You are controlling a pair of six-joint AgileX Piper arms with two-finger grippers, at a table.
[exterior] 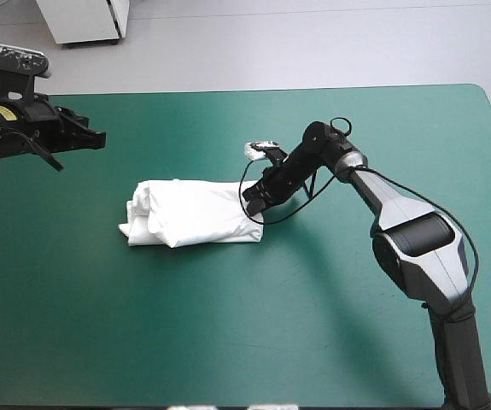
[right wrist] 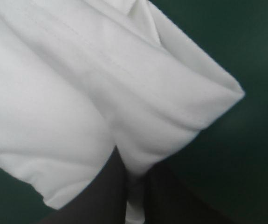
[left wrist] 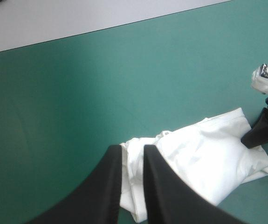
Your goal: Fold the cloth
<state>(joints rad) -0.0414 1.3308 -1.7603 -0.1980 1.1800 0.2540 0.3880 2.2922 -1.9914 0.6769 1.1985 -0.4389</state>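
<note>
The white T-shirt (exterior: 194, 213) lies as a folded bundle near the middle of the teal-green table (exterior: 228, 325), its layers stacked and rounded at the left end. My right gripper (exterior: 255, 207) is low at the bundle's right end, shut on the T-shirt. In the right wrist view a fold of the T-shirt (right wrist: 78, 93) runs between the black fingers of the gripper (right wrist: 134, 161). My left gripper (exterior: 98, 137) hovers raised over the table's left side, well away from the bundle, partly open and holding nothing. From its wrist view (left wrist: 132, 148) the T-shirt (left wrist: 208, 154) and the right gripper (left wrist: 257, 135) lie ahead.
Teal-green cover surrounds the bundle on all sides. The table's far edge (left wrist: 124, 24) shows ahead of the left gripper, with pale floor beyond it. The right arm (exterior: 399, 213) reaches in from the front right corner.
</note>
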